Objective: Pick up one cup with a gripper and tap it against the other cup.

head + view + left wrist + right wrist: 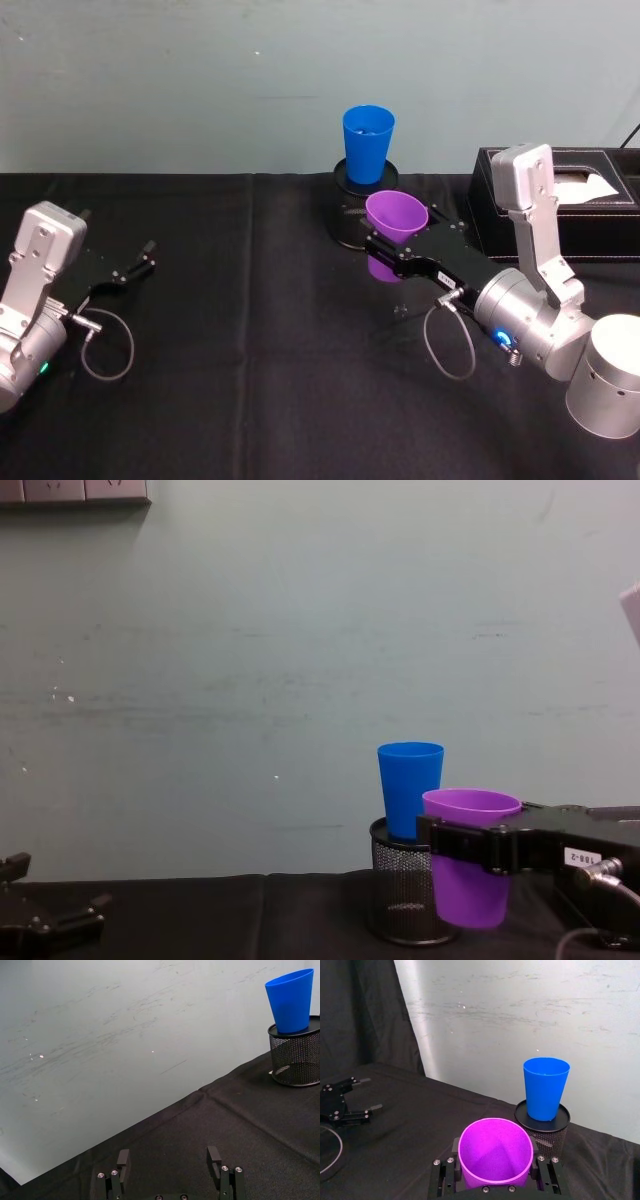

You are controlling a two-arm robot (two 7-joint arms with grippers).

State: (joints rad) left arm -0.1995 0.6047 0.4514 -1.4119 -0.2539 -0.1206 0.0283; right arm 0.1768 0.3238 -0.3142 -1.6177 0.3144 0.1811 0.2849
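A purple cup (394, 221) (494, 1152) (470, 880) is held upright above the black table, with my right gripper (385, 251) (495, 1177) (455, 842) shut on its sides. Just beyond it a blue cup (367, 143) (291, 1000) (545, 1087) (409, 786) stands upright on top of a black wire-mesh pen holder (352, 215) (296, 1055) (547, 1127) (400, 890). The purple cup sits a little lower than the blue one and near it, apart from it. My left gripper (140, 262) (170, 1162) (50, 915) rests open over the table at the far left, holding nothing.
A black tissue box (570, 200) stands at the back right behind my right arm. A black cloth (250, 380) covers the table, and a pale green wall (250, 660) rises right behind it. Loose cables (445, 345) hang from both wrists.
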